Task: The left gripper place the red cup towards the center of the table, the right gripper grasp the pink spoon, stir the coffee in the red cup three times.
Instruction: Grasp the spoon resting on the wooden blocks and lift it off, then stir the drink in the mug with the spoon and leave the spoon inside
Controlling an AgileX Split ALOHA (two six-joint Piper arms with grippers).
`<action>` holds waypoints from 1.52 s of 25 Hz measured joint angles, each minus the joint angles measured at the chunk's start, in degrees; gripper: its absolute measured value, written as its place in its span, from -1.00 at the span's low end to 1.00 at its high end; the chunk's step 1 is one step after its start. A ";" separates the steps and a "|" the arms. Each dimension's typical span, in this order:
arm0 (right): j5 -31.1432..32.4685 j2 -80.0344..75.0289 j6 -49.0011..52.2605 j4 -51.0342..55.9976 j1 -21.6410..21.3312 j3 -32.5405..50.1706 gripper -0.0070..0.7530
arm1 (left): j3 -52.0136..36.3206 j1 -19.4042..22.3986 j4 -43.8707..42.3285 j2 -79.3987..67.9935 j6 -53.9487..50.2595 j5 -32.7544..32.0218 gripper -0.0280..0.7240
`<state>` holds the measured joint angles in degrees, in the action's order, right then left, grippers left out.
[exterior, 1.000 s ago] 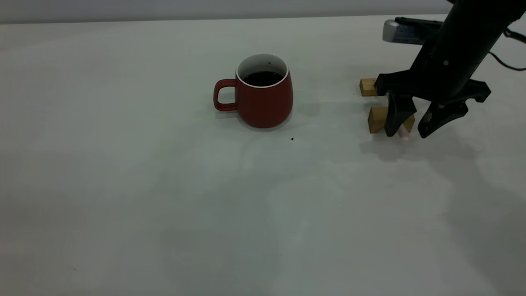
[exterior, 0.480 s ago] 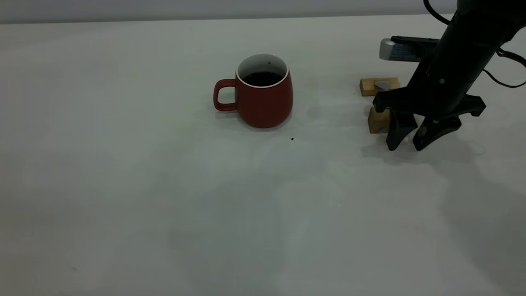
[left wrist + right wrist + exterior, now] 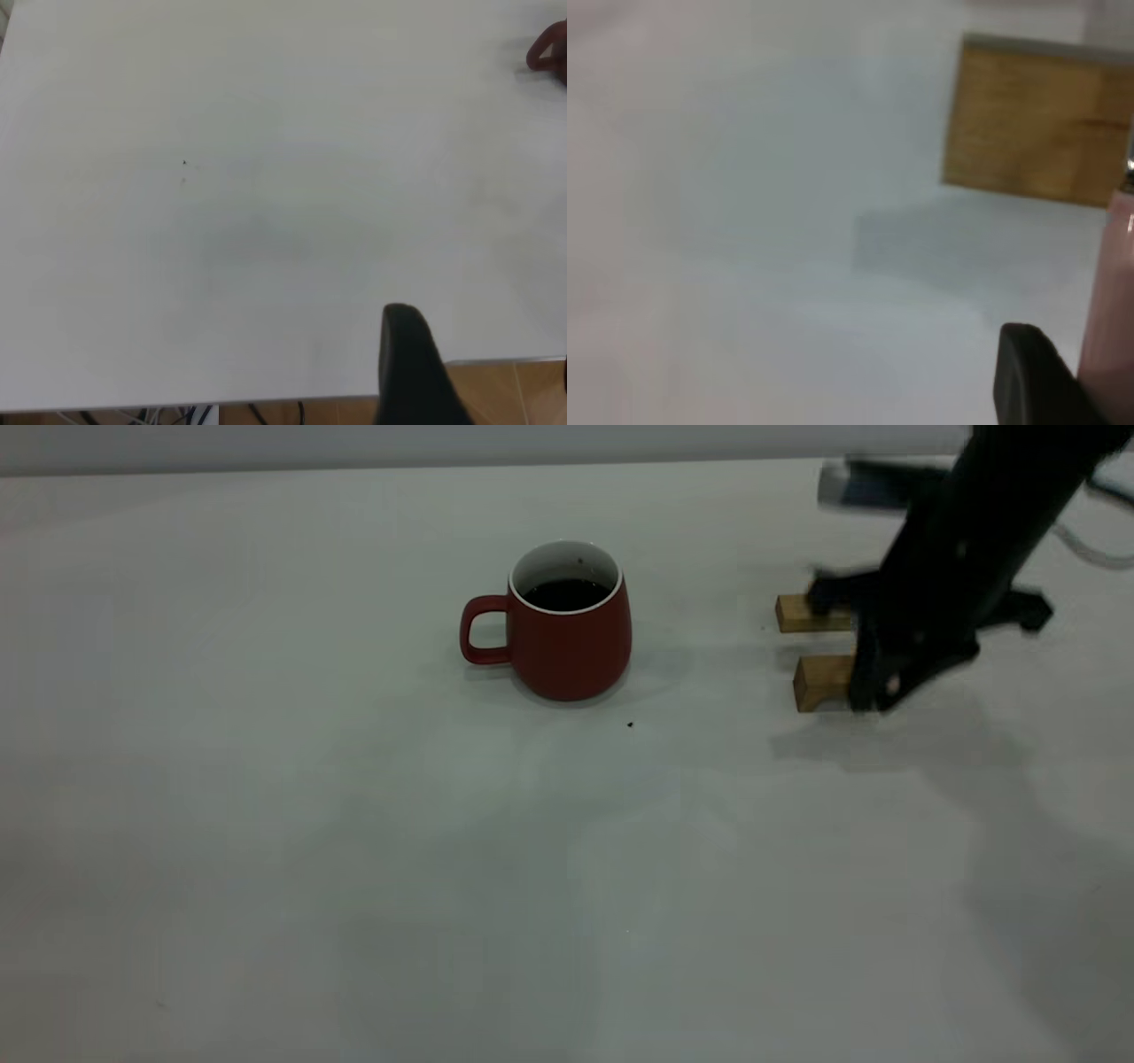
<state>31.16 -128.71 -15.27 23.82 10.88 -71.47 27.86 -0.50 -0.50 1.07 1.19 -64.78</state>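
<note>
The red cup (image 3: pixel 571 646) stands upright near the middle of the table (image 3: pixel 354 824), handle toward the left, with dark coffee (image 3: pixel 567 593) inside. Far to its right, my right gripper (image 3: pixel 877 686) is blurred, its fingers drawn together just above the table by the near wooden block. The right wrist view shows the pink spoon (image 3: pixel 1109 301) handle pressed against one finger (image 3: pixel 1032 376). In the exterior view the gripper hides the spoon. My left gripper (image 3: pixel 485 390) hangs over the table's edge, far from the cup, with one finger (image 3: pixel 407 363) showing. A bit of the cup's handle (image 3: pixel 547 51) shows there.
Two tan wooden blocks lie at the right, the far one (image 3: pixel 802 613) and the near one (image 3: pixel 822 680), partly behind the right arm. A block (image 3: pixel 1028 124) also shows at the upper right of the right wrist view. A tiny dark speck (image 3: pixel 630 724) lies in front of the cup.
The right gripper came down over the spoon's handle, drew its fingers together on it, and is now moving up and leftward. The cup has not moved.
</note>
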 joint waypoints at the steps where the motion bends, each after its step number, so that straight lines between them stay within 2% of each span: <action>1: 2.52 1.41 0.00 1.77 0.06 -0.50 -0.66 | 0.00 0.00 0.00 0.00 0.00 0.00 0.35; 7: 17.57 3.61 -0.78 25.87 3.07 -4.65 -0.66 | 0.00 0.00 0.02 0.00 -0.04 0.00 0.35; 13: 27.14 -2.88 -1.82 52.58 6.89 -7.81 -0.66 | 0.00 0.00 0.02 0.00 -0.04 0.00 0.35; 17: 33.26 -6.98 -0.15 72.16 7.55 -8.74 -0.66 | 0.00 0.00 0.02 0.00 -0.04 0.00 0.35; 20: 33.74 -7.72 9.72 76.19 7.49 -10.07 -0.66 | 0.00 0.00 0.02 0.00 -0.04 0.00 0.35; 23: 34.20 -7.72 25.36 76.85 7.49 -10.25 -0.66 | 0.00 0.00 0.02 0.00 -0.04 0.00 0.35; 26: 34.20 -7.72 36.16 76.85 7.49 -10.25 -0.66 | 0.00 0.00 0.02 0.00 -0.04 0.00 0.35; 30: 33.92 -7.76 39.06 76.85 7.49 -10.74 -0.66 | 0.00 0.00 0.02 0.00 -0.04 0.00 0.35; 38: 32.78 -11.48 36.48 76.84 5.85 -17.81 -0.66 | 0.00 0.00 0.02 0.00 -0.04 0.00 0.35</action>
<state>63.94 -140.19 21.21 100.67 16.73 -89.29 27.86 -0.50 -0.48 1.07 1.14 -64.78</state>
